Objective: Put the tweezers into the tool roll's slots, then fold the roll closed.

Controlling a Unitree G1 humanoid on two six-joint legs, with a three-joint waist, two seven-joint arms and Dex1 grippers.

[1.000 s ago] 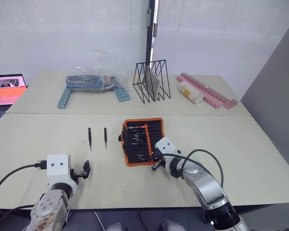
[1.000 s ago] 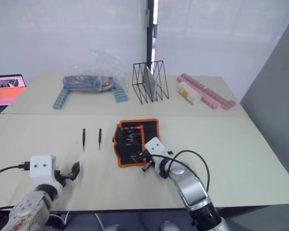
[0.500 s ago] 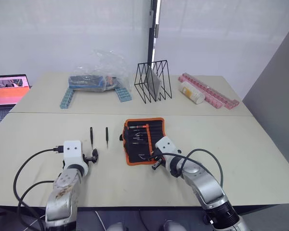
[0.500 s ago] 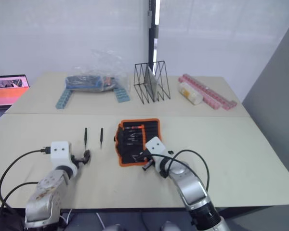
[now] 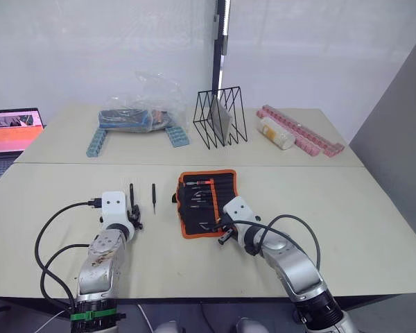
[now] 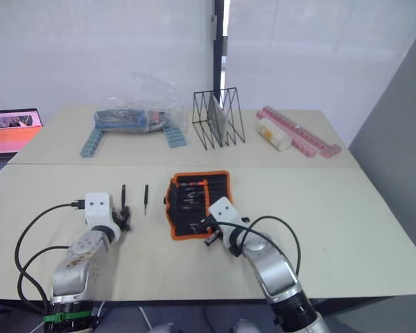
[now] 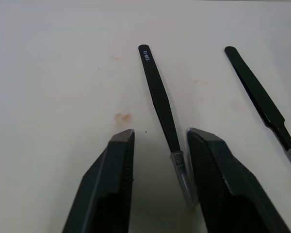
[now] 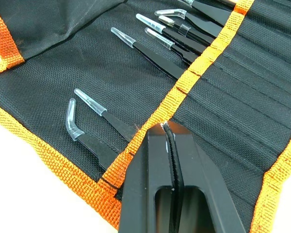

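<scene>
On the near half of the table (image 5: 374, 222), the tool roll (image 5: 206, 202) lies unfolded with its orange-edged inner face up, at about 12 o'clock from the robot. Several tweezers already sit in the slots (image 8: 242, 87), their clear-capped tips poking out past the orange inner stripe (image 8: 203, 63). Two loose tweezers lie on the bare table at roughly 9 o'clock from the roll — a left one (image 5: 131, 194) and a right one (image 5: 153, 195), side by side and apart from each other.

The left arm reaches forward low over the table, forearm stretched toward the loose pair, cable looping behind it. The left gripper (image 7: 157, 138) has its fingers spread, straddling the capped tip end of the left loose tweezer, whose body runs away between the two black fingers (image 7: 119, 160); the other loose one (image 7: 262, 107) lies just beside.

The right arm bends in from 5 o'clock — elbow out, wrist angled toward the roll's near corner. The right gripper (image 8: 166, 131) has its fingers pressed together, tips resting at the orange stripe on the roll's near edge, with nothing between them.
</scene>
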